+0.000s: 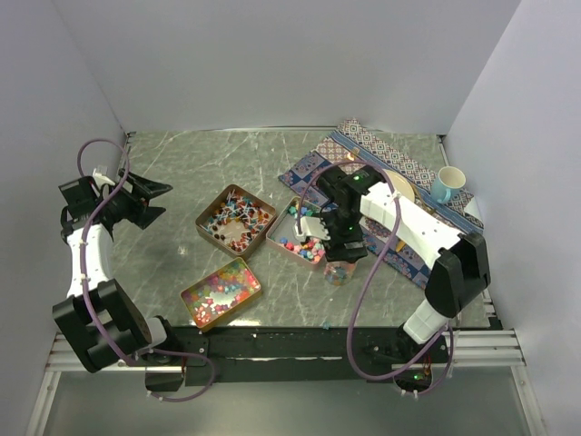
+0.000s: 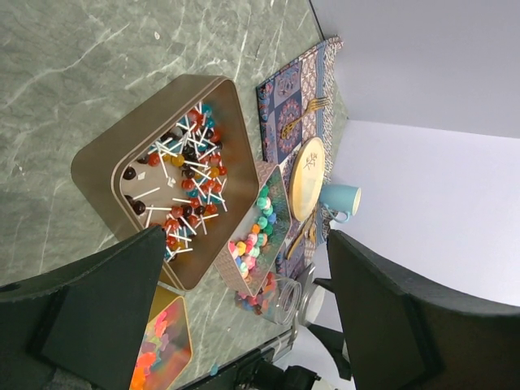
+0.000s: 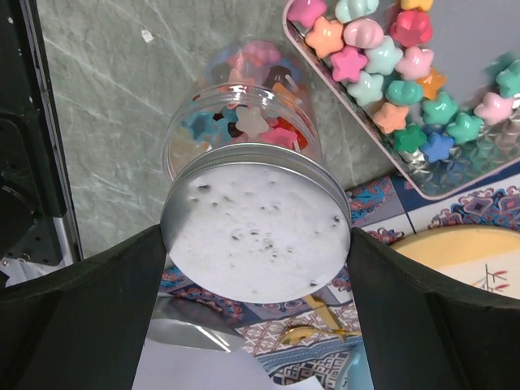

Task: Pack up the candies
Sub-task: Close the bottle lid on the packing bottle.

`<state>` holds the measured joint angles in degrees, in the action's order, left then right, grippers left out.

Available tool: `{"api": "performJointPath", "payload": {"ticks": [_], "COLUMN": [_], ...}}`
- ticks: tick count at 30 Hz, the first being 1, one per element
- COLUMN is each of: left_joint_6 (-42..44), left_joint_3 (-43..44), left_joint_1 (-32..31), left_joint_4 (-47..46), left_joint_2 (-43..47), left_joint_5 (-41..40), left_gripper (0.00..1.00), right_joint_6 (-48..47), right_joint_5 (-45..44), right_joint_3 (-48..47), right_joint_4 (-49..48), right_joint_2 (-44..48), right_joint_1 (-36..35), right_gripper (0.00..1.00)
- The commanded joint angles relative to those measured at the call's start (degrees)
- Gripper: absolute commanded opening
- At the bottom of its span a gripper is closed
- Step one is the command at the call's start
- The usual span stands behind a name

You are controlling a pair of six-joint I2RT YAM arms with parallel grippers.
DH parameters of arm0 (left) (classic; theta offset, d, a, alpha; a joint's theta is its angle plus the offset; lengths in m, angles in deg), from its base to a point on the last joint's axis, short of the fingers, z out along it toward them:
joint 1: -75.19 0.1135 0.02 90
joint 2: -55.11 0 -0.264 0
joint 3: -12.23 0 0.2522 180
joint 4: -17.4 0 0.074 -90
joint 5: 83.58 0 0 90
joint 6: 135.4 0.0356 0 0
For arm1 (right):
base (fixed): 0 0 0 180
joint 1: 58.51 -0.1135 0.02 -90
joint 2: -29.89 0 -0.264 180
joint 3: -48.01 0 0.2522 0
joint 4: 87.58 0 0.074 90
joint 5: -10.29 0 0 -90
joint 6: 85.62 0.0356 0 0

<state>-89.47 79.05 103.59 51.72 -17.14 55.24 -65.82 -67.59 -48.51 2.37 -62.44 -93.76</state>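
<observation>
Left gripper (image 1: 162, 201) hung above the table (image 1: 200, 163) at the far left, fingers spread wide, holding nothing, well apart from the tins.

The candies lay in three open tins mid-table, with a few more in a jar:
- Bead tin (image 1: 184, 293), nearest the arm bases – tiny glossy beads (image 1: 222, 291), mostly orange and pink, covered its floor.
- Lollipop tin (image 2: 106, 154), farther back, just beside the bead tin – lollipops (image 2: 191, 175) with white sticks lay jumbled in it, red, dark and orange heads.
- Star tin (image 3: 479, 41), right of the lollipop tin, at the edge of the mat (image 1: 381, 150) – pastel stars (image 3: 390, 81) in pink, green, blue and orange were spread from one end to the other, with some bare floor between.

The clear jar (image 1: 339, 272) stood upright on the table just in front of the star tin, mouth open, with several stars inside.

Right gripper (image 3: 256, 237) hung over the jar. Its fingers were spread wide and set against opposite edges of the round metal lid (image 3: 260, 211), holding it. In the wrist view the lid was off the jar, nearer the camera, and covered the near part of the jar's mouth.

Farther right on the mat sat a yellow plate (image 2: 309, 175), partly under the right arm in the top view, and a light blue mug (image 1: 445, 184) just past it near the right wall.
</observation>
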Motion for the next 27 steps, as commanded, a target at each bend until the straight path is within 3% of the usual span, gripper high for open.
{"api": "performJointPath", "payload": {"ticks": [1, 27], "left_joint_6": [0.8, 0.8], "left_joint_3": [1.6, -0.2], "left_joint_1": [-0.2, -0.1], "left_joint_4": [-1.3, -1.2], "left_joint_2": [0.2, 2.3], "left_joint_5": [0.5, -2.0], "left_gripper": [0.86, 0.85], "right_joint_6": [-1.0, 3.6], "right_joint_5": [1.8, 2.7], "right_joint_3": [1.5, 8.7], "right_joint_4": [3.7, -7.9], "right_joint_2": [-1.6, -0.5], "right_joint_1": [0.3, 0.1], "right_gripper": [0.87, 0.88]}}
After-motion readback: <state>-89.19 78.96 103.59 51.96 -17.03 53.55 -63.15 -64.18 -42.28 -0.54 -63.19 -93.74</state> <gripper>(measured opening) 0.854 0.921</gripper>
